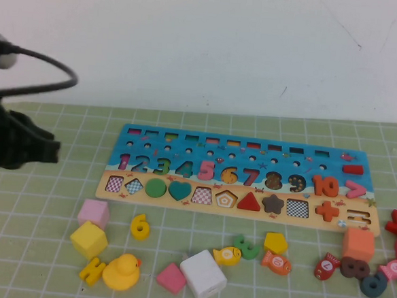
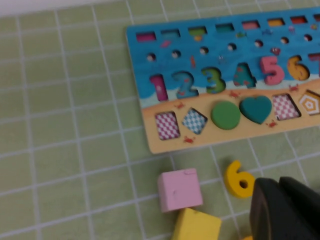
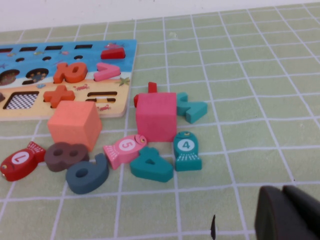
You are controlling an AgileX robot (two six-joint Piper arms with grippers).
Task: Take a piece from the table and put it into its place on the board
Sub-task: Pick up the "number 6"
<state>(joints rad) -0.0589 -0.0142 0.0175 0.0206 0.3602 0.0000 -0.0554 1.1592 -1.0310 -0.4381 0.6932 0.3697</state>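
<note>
The piece, a small bright-yellow numeral 6 [image 1: 139, 226], lies flat on the green mat in front of the board's left end, just right of a pink cube. The board [image 1: 137, 134] lies across the middle of the table, blue with numerals above and a tan strip of shapes below. My left gripper [image 1: 48, 151] hangs off the board's left end, above the mat. In the left wrist view its fingers [image 2: 272, 210] are shut and empty, just beside the 6 [image 2: 239, 178]. My right gripper [image 3: 286, 210] is shut and empty over bare mat, out of the high view.
Around the 6 stand a pink cube [image 1: 93, 212], a yellow cube [image 1: 88, 239], a yellow H [image 1: 92, 271] and a yellow duck [image 1: 122, 272]. A white block [image 1: 203, 274], a green 3 [image 1: 247, 248] and fish pieces lie further right. An orange cube [image 3: 75, 124] and loose numerals crowd the board's right end.
</note>
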